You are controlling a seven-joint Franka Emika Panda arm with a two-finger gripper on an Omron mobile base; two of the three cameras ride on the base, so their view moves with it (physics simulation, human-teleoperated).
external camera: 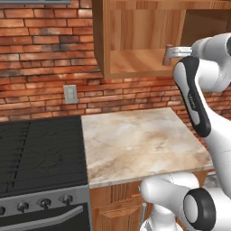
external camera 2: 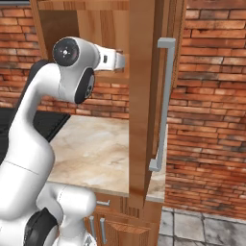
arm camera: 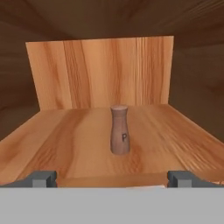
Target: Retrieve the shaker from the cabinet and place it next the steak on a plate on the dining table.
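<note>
Reddish-brown and upright, the shaker stands alone on the shelf of the light wooden cabinet, near the shelf's front edge, well forward of the back panel, with a letter P on its side. In the hand view it sits centred between the two finger tips, which rise far apart at the bottom corners: the jaws of the gripper are spread wide and grip nothing, and the shaker stands ahead of them, not yet between them. From the left base view the shaker shows just beside the hand, at the cabinet's opening, above the marbled tabletop next to the black stove.

The likely next step is a straight advance and a squeeze. The risks I judge from here: the shaker is narrow and tall for its base, so a finger tip that brushes it off-centre could tip it over or push it toward the back panel. The hand also travels low over the shelf, so a slight dip could scrape the wood. The open cabinet door stands close beside the arm and could be struck on withdrawal.
</note>
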